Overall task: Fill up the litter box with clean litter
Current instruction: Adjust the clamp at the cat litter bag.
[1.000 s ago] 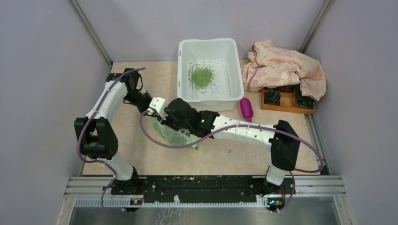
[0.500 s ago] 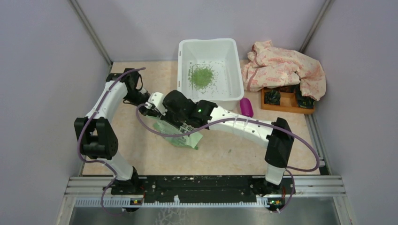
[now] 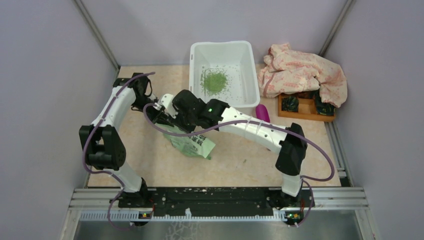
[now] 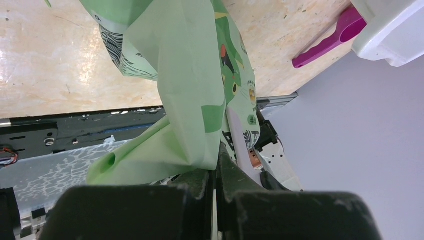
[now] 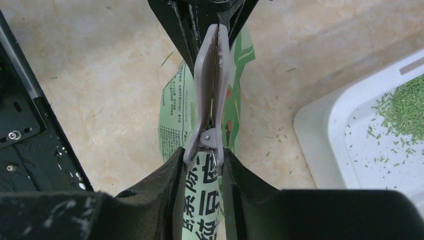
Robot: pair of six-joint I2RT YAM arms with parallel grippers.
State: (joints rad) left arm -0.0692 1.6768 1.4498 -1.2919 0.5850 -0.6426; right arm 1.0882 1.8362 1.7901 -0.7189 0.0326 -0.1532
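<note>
Left pincer (image 4: 216, 165) clamped on bag (image 4: 185, 75); right pincer (image 5: 202, 154) clamped on clip (image 5: 212, 65); litter box (image 5: 312, 125) nearby

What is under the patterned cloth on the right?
A wooden tray sticks out from under the cloth, with dark items in it. Its far part is covered, so unseen.

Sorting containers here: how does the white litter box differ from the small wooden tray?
The litter box is white plastic and much larger; the wooden tray is brown. The litter box is uncovered, with clean litter inside; a floral cloth partly covers the wooden tray. Both sit on the table.
</note>
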